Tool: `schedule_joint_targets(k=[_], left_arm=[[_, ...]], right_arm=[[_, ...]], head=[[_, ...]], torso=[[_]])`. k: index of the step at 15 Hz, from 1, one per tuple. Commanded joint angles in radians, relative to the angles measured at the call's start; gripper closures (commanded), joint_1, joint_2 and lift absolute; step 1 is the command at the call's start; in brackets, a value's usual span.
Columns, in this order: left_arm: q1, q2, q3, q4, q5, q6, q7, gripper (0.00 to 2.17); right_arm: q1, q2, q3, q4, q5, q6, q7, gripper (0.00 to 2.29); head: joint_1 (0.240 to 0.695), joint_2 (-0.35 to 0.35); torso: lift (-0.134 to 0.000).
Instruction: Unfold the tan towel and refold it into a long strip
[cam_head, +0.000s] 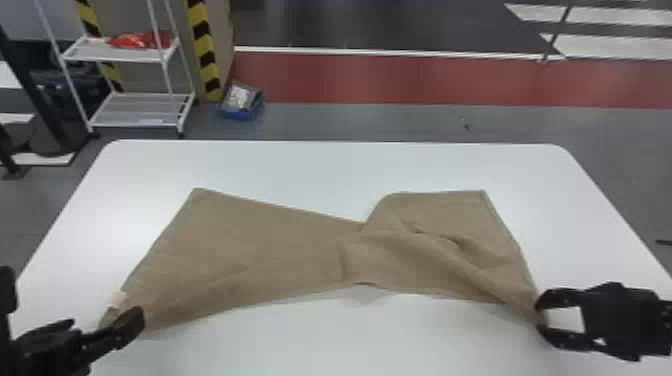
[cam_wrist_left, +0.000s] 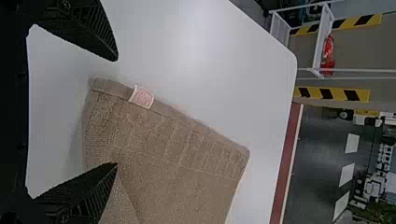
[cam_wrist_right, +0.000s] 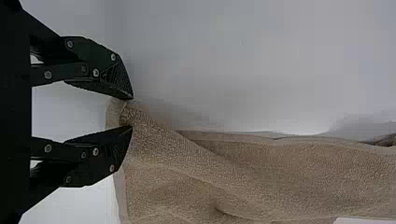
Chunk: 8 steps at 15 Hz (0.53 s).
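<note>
Tan towel, 1 pc., on worktop; long axis L–R, waisted mid-length, R half creased. L gripper: fingers wide apart, at near L corner, by label. R gripper: fingertips slightly apart, near R corner btwn. Each corner nearest its own arm. Open room: far side, also nr. side btwn grippers. Next, prob.: grip both corners, spread R half.

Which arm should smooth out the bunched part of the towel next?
Right, probably: the right end effector is at the creased half of the towel; the left end effector is by the flatter half.
</note>
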Motion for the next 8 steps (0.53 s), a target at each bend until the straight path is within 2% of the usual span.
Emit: schedule_joint_targets(k=[1, 2, 4, 6, 8], left_arm=[[0.0, -0.003, 0.005, 0.001, 0.003, -0.001, -0.007, 0.08], [0.0, -0.003, 0.008, 0.001, 0.001, -0.001, -0.014, 0.08], [0.002, -0.003, 0.015, -0.003, 0.001, -0.001, -0.051, 0.08], [0.002, -0.003, 0.028, 0.005, -0.008, -0.004, -0.158, 0.07], [0.003, -0.003, 0.037, 0.005, -0.06, -0.007, -0.26, 0.07]], right_arm=[[-0.005, 0.002, 0.001, 0.001, 0.007, 0.029, 0.01, 0.91], [-0.017, 0.0, 0.001, 0.001, -0.004, 0.069, 0.022, 1.16], [-0.019, 0.002, -0.02, -0.013, -0.042, 0.075, 0.025, 1.3], [-0.02, 0.005, -0.045, -0.019, -0.07, 0.084, 0.027, 1.4], [-0.025, 0.006, -0.046, -0.027, -0.082, 0.105, 0.021, 1.48]], head=[[0.695, -0.066], [0.695, -0.07], [0.695, -0.077], [0.695, -0.089], [0.695, -0.112]], torso=[[-0.123], [-0.123], [-0.123], [-0.123], [-0.123]])
